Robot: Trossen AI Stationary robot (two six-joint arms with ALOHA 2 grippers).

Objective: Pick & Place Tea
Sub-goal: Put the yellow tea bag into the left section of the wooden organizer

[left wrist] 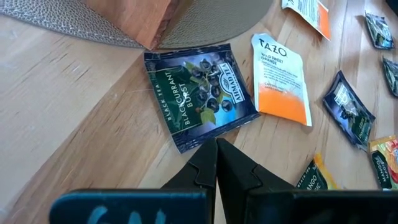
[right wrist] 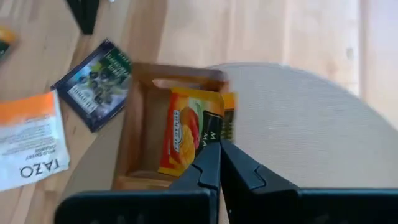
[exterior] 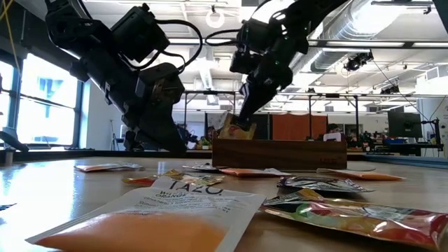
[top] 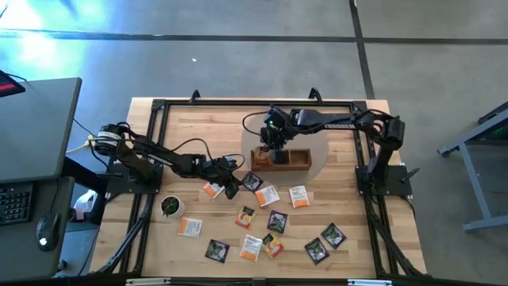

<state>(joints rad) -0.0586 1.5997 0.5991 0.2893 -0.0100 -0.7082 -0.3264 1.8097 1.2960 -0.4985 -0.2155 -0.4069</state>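
Right gripper sits over the end compartment of the wooden tray, fingers closed on the edge of a yellow-orange mango packet standing tilted inside. Before you release, lower it so the packet lies flat against the others, then lift straight up. Left gripper hovers just short of the black blackcurrant packet beside the tray corner, fingers closed and empty. Remaining packets lie scattered flat on the table, glossy and thin.
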